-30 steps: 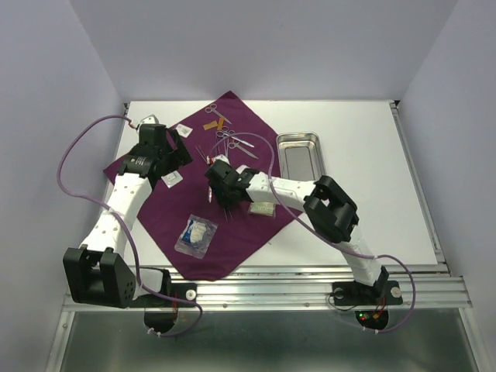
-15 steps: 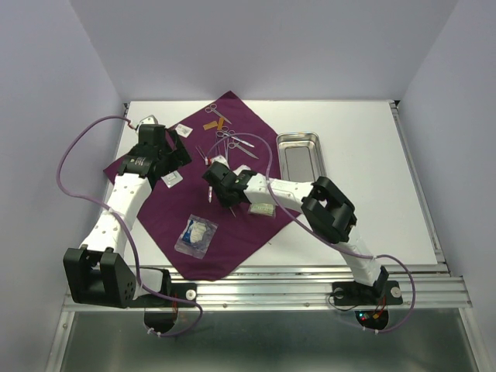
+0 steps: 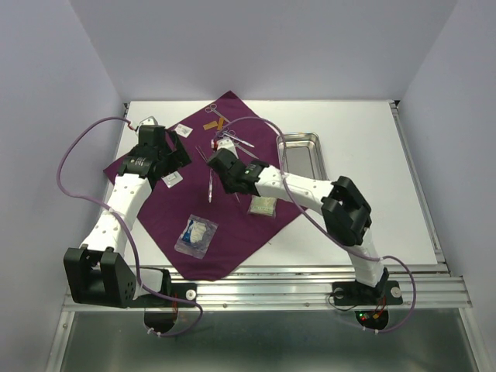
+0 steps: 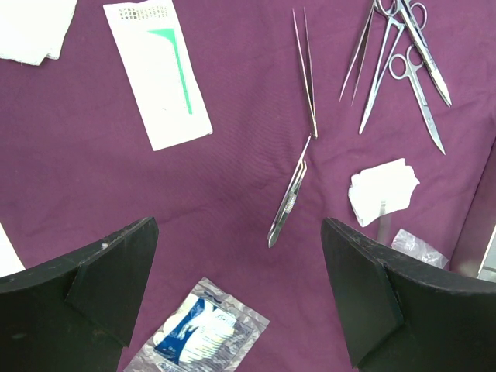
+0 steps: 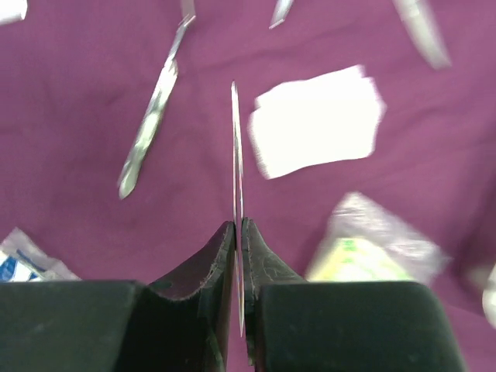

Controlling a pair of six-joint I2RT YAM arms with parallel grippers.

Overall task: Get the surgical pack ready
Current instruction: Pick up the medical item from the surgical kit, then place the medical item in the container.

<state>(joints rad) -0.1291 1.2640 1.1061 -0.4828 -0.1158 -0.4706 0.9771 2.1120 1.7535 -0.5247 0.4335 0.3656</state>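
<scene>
A white desk carried one dark-purple cloth, spread as a diamond left of centre, with two robot arms bent over it from the near edge. One shiny steel tray stood on the bare desk just beside the cloth's right edge.

The left end effector hung over the cloth's left side, its two black fingers spread wide and gripping nothing. The right end effector, near the cloth's middle, had its fingers pressed together on one slim steel instrument, seen edge-on and pointing away from the wrist.

Packets lay flat on the cloth. One white packet bore a green mark. One blue-and-white clear packet lay toward the near corner. One yellow-green clear packet lay just beside the right arm.

Two white pads showed from the left wrist: one gauze pad near the middle, and a second gauze pad at the view's upper left edge.

Two loose pairs lay nearly tip to tip, the long tweezers above the short tweezers. Ring-handled scissors crossed in one cluster toward the cloth's far corner; where they overlapped, their number could not be told.
</scene>
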